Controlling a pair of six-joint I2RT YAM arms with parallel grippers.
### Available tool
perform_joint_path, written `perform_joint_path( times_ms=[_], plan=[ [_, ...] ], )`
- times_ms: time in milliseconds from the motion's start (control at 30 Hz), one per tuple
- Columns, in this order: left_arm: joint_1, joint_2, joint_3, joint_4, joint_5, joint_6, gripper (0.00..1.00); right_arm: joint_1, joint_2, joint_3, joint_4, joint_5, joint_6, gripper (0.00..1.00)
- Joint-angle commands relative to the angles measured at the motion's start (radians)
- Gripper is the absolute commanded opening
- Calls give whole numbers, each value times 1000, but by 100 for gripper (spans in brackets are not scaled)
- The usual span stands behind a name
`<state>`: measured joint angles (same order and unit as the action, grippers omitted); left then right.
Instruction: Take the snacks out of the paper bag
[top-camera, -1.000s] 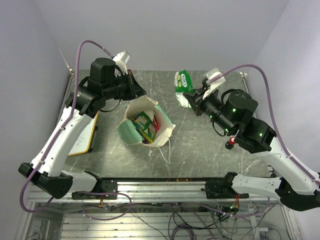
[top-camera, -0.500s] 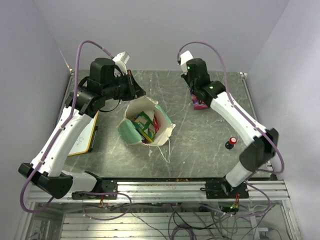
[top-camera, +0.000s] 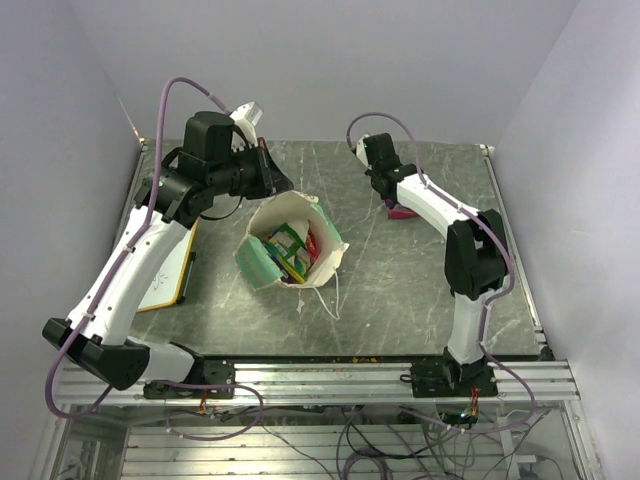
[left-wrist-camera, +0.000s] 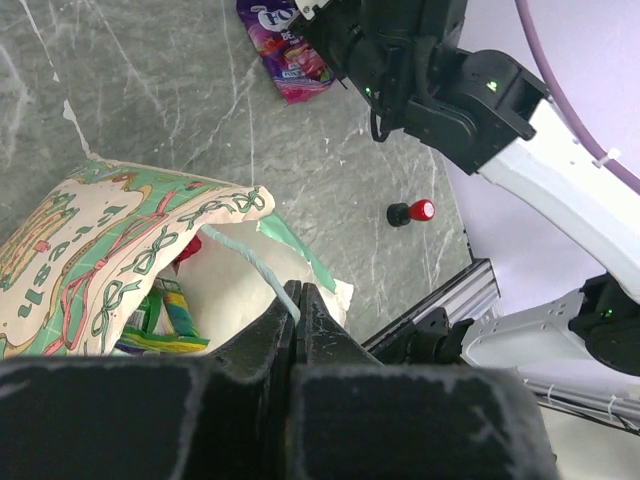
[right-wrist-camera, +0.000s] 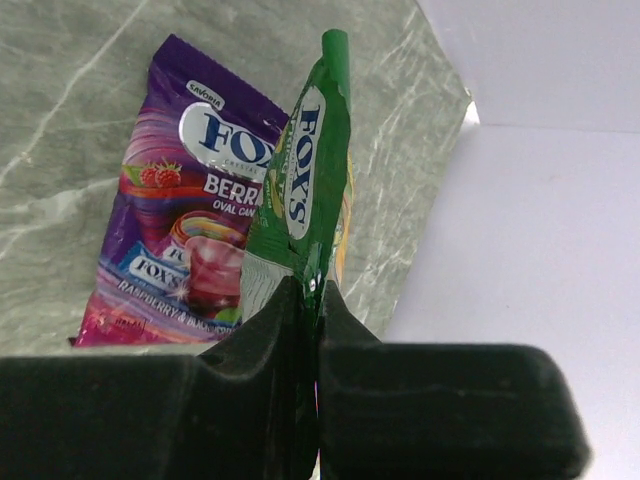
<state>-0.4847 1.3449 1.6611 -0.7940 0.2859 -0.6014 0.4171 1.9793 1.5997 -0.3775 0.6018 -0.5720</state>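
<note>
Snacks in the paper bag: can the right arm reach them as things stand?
Probably not yet: the right gripper is shut on a green packet. The mouth of the paper bag is open upward, handle pinched by the left gripper, so the path looks free.

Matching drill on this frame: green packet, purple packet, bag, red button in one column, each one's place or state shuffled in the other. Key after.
Things:
1. green packet
2. purple packet
3. bag
4. red button

Places or states:
A. lying flat on the table, close to the right tool
B. handle pinched by the left tool
C. held edge-up in the right tool
D. alone on the table, clear of both tools

Pairs: 1-C, 2-A, 3-B, 4-D
</note>
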Motion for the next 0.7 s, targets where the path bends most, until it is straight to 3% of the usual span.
perform_joint_path(
  times_ms=[0, 267, 600, 667],
  plan=[
    [11, 6, 33, 7, 13, 13, 7, -38, 59, -5, 103, -7, -60, 0],
    [19, 26, 54, -6, 11, 20, 7, -39, 201, 29, 26, -162, 87, 0],
    [28, 23, 60, -6, 17, 22, 7, -52, 191, -89, 34, -271, 256, 0],
    [30, 27, 70, -9, 19, 27, 7, -54, 175, -67, 6, -271, 259, 8]
  ],
)
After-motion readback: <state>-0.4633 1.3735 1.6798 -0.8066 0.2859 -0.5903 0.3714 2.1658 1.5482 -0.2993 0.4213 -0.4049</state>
